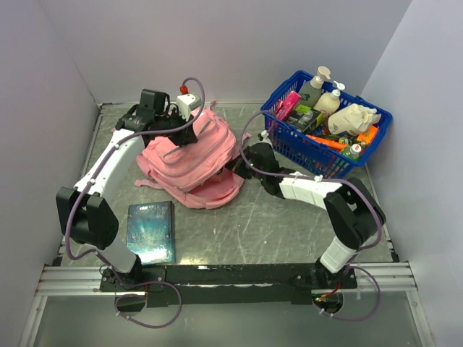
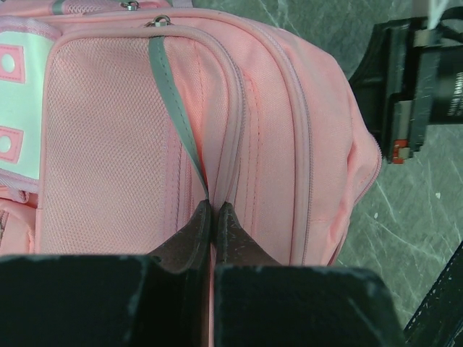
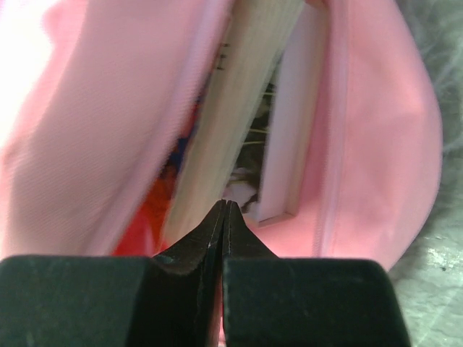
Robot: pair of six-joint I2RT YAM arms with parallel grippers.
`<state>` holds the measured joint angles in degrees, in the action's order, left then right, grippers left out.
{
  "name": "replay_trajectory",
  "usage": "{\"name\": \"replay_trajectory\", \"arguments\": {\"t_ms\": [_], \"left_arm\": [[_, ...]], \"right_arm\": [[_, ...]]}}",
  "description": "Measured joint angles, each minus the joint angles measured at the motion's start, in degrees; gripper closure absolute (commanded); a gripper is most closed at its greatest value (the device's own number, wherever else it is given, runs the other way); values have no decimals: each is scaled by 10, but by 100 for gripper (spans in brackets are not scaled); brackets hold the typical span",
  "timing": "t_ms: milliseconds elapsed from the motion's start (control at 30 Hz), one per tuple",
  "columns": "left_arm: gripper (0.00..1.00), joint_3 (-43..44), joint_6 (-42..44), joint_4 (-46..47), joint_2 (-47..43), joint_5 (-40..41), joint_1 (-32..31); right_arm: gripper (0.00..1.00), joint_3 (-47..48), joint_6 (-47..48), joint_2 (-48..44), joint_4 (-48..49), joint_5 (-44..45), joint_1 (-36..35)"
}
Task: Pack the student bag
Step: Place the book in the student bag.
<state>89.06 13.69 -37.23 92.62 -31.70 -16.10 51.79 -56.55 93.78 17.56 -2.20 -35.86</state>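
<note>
Your left gripper (image 2: pixel 212 210) is closed down to a sliver, its two tips pinched on a fold of the student bag (image 1: pixel 192 163) right where a grey strip (image 2: pixel 170 94) runs down the pink fabric and ends between them. Ahead of those tips you see a mesh pocket panel to the left of the strip and zipped seams curving away to the right. From above, this gripper sits on the top of the bag, which lies on the table (image 1: pixel 275 224) between your two tools. Your right gripper (image 3: pixel 225 207) has its tips pressed together with nothing visible between them, and it points into the bag's open mouth. Straight ahead of those tips, a thick book (image 3: pixel 231 108) stands on edge inside the bag with its tan page block facing you, the tips just at its lower corner; whether they touch it you cannot tell. Just right of it is a pale flat item (image 3: pixel 289 137), and to the left something red and orange is too blurred to name. Behind the right gripper and close to it, a blue basket (image 1: pixel 289 141) holds white pump bottles (image 1: pixel 327 97) and assorted packets. A dark-covered book (image 1: pixel 152 231) lies flat on the table, well back from the left gripper beside that arm's lower links.
</note>
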Motion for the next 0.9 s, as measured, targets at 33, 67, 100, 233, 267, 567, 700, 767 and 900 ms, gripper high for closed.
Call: {"name": "replay_trajectory", "arguments": {"t_ms": [33,67,100,233,267,567,700,767,900], "left_arm": [[99,0,0,0,0,0,0],[99,0,-1,0,0,0,0],[99,0,-1,0,0,-1,0],[99,4,-1,-4,1,-5,1],[99,8,-1,-6,2,-5,1],[99,12,1,-8,4,-5,2],[99,12,0,-8,4,-7,2],[99,12,0,-8,4,-9,2],[99,12,-1,-8,4,-11,3]], "right_arm": [[100,9,0,9,-12,2,0],[100,20,-1,19,-25,6,0],[100,28,-1,28,-33,10,-1],[100,86,0,76,-82,43,-3],[100,94,0,84,-85,49,-3],[100,65,-10,90,-101,99,1],[100,51,-17,85,-99,97,7],[100,51,-23,87,-85,91,8],[100,64,-33,118,-54,69,6]]}}
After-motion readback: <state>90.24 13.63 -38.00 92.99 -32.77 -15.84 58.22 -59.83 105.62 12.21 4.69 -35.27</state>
